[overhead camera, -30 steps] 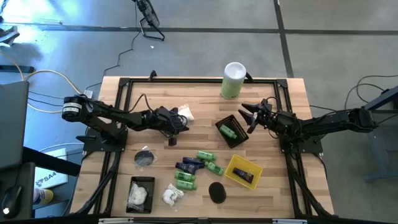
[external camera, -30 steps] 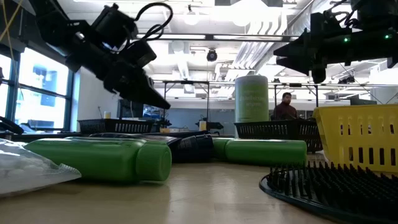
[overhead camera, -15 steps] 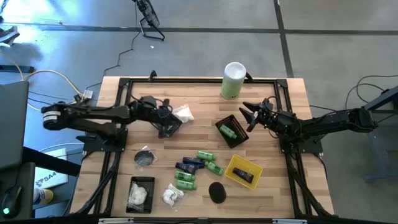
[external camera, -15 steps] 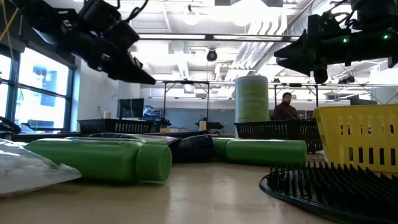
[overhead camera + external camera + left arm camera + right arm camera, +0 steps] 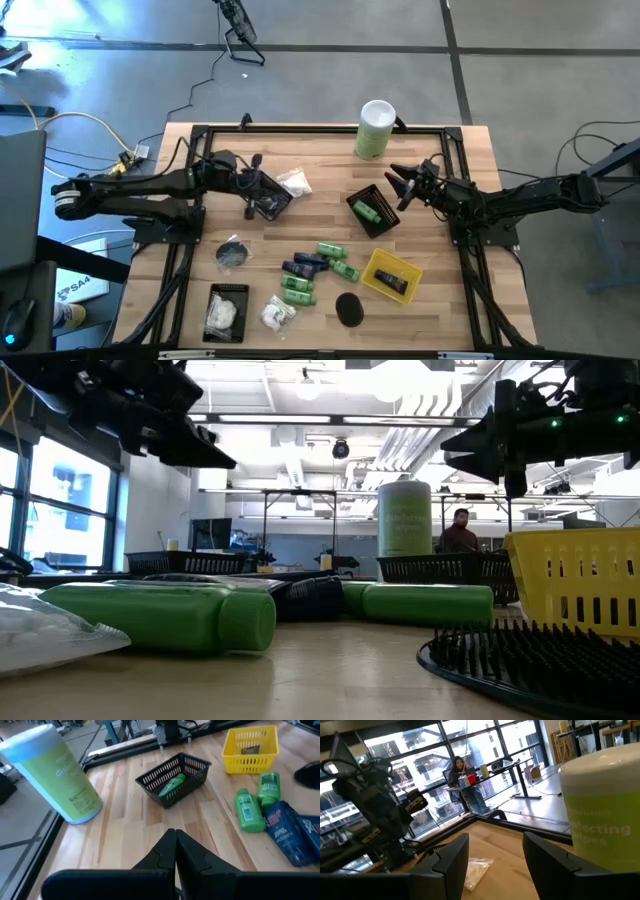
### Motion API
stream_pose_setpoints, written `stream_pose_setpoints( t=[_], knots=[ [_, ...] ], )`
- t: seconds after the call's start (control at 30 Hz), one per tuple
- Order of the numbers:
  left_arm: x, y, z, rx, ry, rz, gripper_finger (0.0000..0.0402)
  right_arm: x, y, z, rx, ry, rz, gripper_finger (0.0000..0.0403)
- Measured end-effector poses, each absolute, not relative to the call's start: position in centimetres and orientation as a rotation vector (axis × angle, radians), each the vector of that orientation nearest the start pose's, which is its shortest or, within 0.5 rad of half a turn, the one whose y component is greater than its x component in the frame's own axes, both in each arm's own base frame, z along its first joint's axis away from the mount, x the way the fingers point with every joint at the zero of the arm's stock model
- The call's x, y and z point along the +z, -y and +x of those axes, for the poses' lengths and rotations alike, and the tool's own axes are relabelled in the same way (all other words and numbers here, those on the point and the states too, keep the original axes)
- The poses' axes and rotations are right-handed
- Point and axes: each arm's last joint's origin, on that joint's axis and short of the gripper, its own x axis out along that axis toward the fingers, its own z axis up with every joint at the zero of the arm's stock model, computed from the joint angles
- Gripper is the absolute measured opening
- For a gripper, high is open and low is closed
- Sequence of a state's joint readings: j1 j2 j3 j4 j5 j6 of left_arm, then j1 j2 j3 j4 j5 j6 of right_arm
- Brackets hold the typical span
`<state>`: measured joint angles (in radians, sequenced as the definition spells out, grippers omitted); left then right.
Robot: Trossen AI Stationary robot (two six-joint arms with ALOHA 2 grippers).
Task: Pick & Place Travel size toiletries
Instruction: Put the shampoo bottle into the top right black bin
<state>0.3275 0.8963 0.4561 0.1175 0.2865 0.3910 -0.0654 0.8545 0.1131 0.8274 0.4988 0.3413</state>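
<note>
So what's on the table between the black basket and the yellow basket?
Nothing. From above, only bare wood separates the black basket and yellow basket; green bottles lie off to one side.

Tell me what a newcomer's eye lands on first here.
The tall white-and-green canister at the table's far edge stands out first. Then the bright green bottles and navy tubes scattered mid-table, beside a black basket holding one green bottle and a yellow basket.

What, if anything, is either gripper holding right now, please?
Nothing. The left gripper is shut with nothing between its fingers, and the right gripper is open and empty above the table.
</note>
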Motion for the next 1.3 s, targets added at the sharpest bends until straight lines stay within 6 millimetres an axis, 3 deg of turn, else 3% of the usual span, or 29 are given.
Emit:
stream_pose_setpoints(
  t=[1.3],
  knots=[
    [22.80,-5.18,18.30,-0.067,-0.323,0.184,0.0000,18.90,2.43,15.95,-0.543,0.174,0.342,0.0179]
  ],
)
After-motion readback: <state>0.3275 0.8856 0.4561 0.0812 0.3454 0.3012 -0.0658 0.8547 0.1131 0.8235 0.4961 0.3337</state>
